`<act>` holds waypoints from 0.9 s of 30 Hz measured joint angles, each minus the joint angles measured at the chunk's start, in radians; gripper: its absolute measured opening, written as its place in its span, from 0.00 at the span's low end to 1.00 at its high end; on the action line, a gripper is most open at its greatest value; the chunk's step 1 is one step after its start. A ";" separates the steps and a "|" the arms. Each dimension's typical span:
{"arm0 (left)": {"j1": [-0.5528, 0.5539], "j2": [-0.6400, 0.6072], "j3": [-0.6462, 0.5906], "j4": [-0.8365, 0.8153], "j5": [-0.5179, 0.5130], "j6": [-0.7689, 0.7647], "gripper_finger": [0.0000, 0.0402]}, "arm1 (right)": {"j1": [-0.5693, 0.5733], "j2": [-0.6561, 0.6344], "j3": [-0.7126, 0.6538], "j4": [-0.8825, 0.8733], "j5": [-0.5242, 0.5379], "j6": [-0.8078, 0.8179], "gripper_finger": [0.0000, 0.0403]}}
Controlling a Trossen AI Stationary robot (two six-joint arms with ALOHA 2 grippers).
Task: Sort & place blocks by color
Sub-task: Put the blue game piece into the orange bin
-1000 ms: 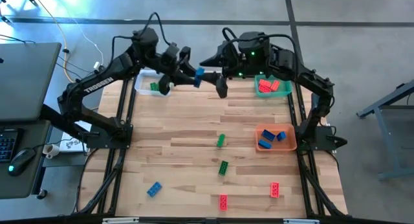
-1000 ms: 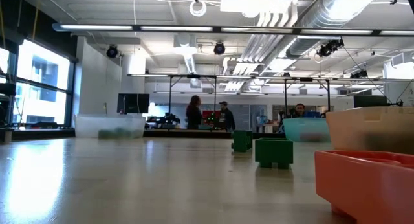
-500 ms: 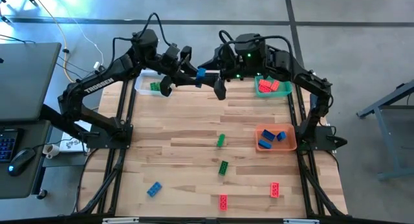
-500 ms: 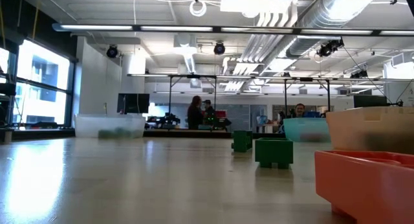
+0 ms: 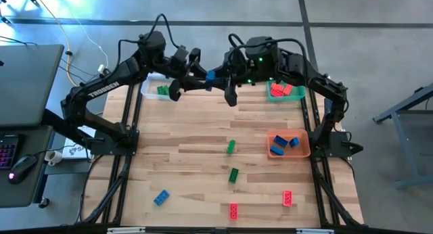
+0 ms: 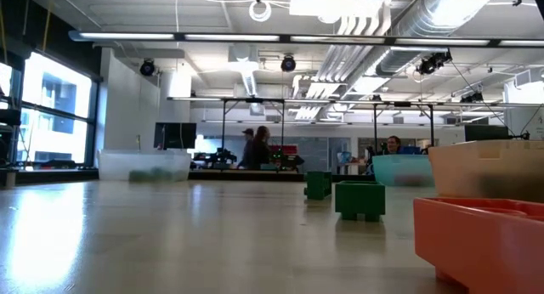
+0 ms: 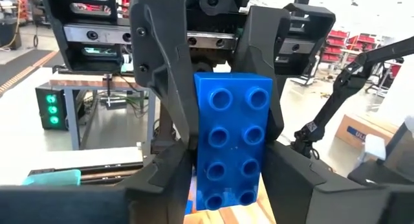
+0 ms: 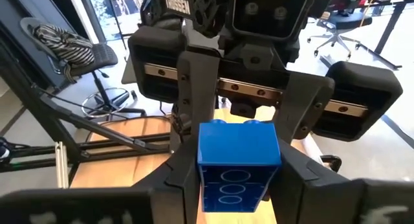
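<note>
High view shows a handover in mid-air over the far edge of the table [image 5: 203,146]: the left gripper [image 5: 200,79] and right gripper [image 5: 223,77] meet nose to nose with one blue block [image 5: 211,76] between them, roughly midway between the clear tray [image 5: 150,80] and the teal tray [image 5: 273,97]. From the left wrist view the block [image 7: 231,146] stands upright, studs facing the camera in two columns of four, with the right arm's fingers [image 7: 162,75] pressed on its two long sides; the right wrist view shows the same block [image 8: 238,160] end-on, bright glossy blue, sitting between both sets of fingers. The right gripper looks closed on the block. The left gripper's fingers lie along the block's lower flanks, but whether they grip it or have begun to let go cannot be told. The step in hand appears to be passing a blue block from left arm to right, since the orange tray [image 5: 304,151] holding other blue blocks lies on the right side. The next move probably calls for the left fingers to part fully and back away without dragging the block, then the right arm to carry it to the orange tray. Loose blocks wait on the table: two green [image 5: 231,147], two red [image 5: 287,198] and one blue [image 5: 161,197].
</note>
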 joint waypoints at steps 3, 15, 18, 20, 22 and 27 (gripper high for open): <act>0.000 0.000 0.000 -0.024 -0.028 -0.003 0.42 | 0.003 0.000 0.000 -0.027 0.024 -0.003 0.28; 0.001 -0.002 0.001 -0.141 -0.117 0.050 0.60 | 0.005 0.003 -0.002 -0.214 0.076 0.090 0.28; 0.014 -0.002 0.001 -0.160 -0.161 0.050 0.62 | 0.016 0.003 -0.002 -0.307 0.130 0.132 0.28; 0.025 -0.002 0.001 -0.169 -0.164 0.050 0.63 | 0.027 0.003 -0.002 -0.378 0.167 0.163 0.28; 0.036 -0.003 0.001 -0.187 -0.164 0.050 0.63 | 0.040 0.003 -0.002 -0.448 0.201 0.201 0.28; 0.057 -0.003 0.001 -0.231 -0.165 0.050 0.63 | 0.080 0.003 -0.039 -0.581 0.281 0.299 0.28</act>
